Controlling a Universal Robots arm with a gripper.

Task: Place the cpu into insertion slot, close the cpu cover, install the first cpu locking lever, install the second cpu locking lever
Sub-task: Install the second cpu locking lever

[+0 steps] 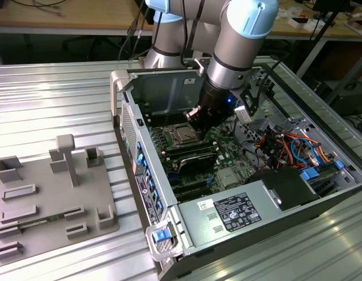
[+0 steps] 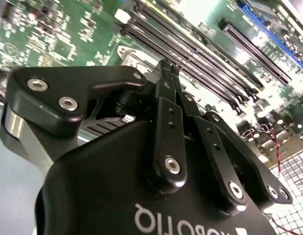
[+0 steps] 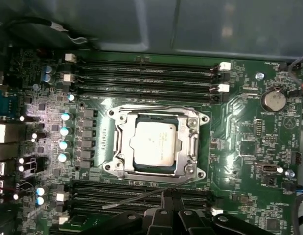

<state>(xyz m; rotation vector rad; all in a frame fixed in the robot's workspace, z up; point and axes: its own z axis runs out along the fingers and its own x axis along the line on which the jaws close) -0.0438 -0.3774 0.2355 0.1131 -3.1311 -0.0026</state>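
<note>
At the left of the exterior view, a grey fixture tray (image 1: pixel 52 199) is lying on the ribbed metal table (image 1: pixel 58 99), well apart from the open computer case (image 1: pixel 239 175) that is taking up the middle and right of the frame. Inside the case, the arm is reaching down from the top of the frame, and the gripper (image 1: pixel 195 115) is hanging just above the motherboard (image 1: pixel 227 158), just beside the socket. In the first wrist view, the cpu (image 3: pixel 154 143) is sitting flat in the insertion slot (image 3: pixel 156 174) at the centre of the frame, with the cpu cover (image 3: pixel 192 139) lying down around it, framing its silvery face. A thin locking lever (image 3: pixel 136 197) is angling out below the socket, across the black memory slots (image 3: pixel 141 193). In the second wrist view, the fingers (image 2: pixel 167 85) are pressing together at their tips, pinching nothing, above the memory slots.
</note>
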